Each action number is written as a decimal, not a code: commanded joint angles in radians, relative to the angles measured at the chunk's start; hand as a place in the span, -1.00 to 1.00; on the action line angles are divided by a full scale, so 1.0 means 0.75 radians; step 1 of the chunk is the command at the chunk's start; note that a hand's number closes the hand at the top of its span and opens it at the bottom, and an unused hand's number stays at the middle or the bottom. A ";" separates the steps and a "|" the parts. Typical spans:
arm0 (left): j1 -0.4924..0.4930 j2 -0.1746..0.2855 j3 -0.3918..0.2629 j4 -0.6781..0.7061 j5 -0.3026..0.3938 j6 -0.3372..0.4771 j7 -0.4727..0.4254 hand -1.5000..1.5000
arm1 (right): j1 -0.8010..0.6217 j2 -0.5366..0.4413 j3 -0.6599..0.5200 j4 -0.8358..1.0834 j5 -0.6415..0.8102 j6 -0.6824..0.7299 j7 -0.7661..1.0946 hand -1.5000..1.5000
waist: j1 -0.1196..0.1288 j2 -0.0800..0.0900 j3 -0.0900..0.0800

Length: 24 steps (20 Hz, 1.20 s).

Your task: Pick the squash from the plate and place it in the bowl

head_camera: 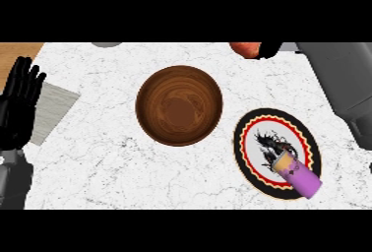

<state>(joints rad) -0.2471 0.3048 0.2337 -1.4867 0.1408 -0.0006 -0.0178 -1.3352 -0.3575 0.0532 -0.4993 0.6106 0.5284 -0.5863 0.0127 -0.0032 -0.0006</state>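
Left hand (18, 106) was open, worktop's left edge | right hand (270, 48), far edge: state could not be told | squash (296, 173) lay on plate (240, 140), beside bowl (179, 105).

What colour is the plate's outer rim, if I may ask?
The plate has a black rim, red ring inside; head view.

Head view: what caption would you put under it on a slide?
Squash lies on the patterned plate beside the empty wooden bowl; left hand rests open at the left edge.
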 commanded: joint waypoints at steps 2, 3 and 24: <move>-0.038 0.006 0.013 0.046 -0.007 0.010 0.002 0.00 | -0.004 0.167 0.038 -0.075 -0.004 0.071 0.115 1.00 | -0.015 0.002 0.000; 0.065 -0.017 0.006 -0.056 -0.010 0.012 -0.028 0.00 | 0.069 0.186 0.060 -0.090 0.015 0.024 0.105 1.00 | -0.005 0.000 0.000; -0.007 -0.026 -0.024 -0.024 -0.004 -0.025 0.003 0.00 | 0.304 0.476 0.043 0.089 -0.183 -0.327 0.319 -1.00 | 0.060 0.021 0.001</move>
<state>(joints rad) -0.2666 0.2858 0.2181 -1.4938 0.1242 0.0017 -0.0125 -1.1056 -0.0083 0.1189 -0.4753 0.5804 0.2982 -0.3217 0.0359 0.0093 0.0000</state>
